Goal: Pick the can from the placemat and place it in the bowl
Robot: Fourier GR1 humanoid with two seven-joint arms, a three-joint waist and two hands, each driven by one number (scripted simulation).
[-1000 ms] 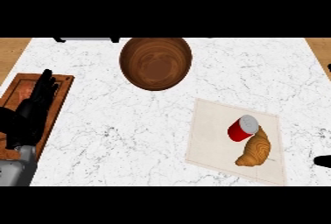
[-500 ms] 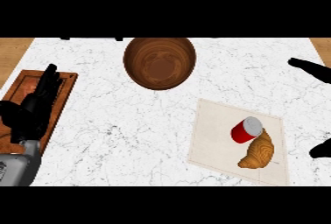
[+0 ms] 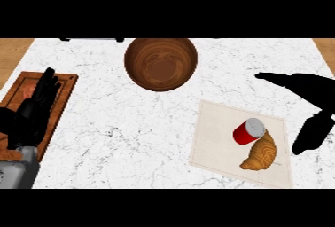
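A red can [image 3: 248,131] with a silver top lies tilted on the beige placemat [image 3: 216,146], touching a croissant [image 3: 262,154] just below it. The wooden bowl [image 3: 161,63] stands at the back of the counter, with nothing in it. My right hand [image 3: 307,91] is at the right edge, open, its fingers spread above and to the right of the can without touching it. My left hand [image 3: 33,113] rests open at the left, fingers straight, over a wooden board.
A wooden cutting board [image 3: 26,88] lies along the left edge under my left hand. The white marble counter [image 3: 131,124] stretches between the board and the placemat.
My right hand has come further into view from the right edge, moving left toward the placemat. The left hand and the can have stayed put.
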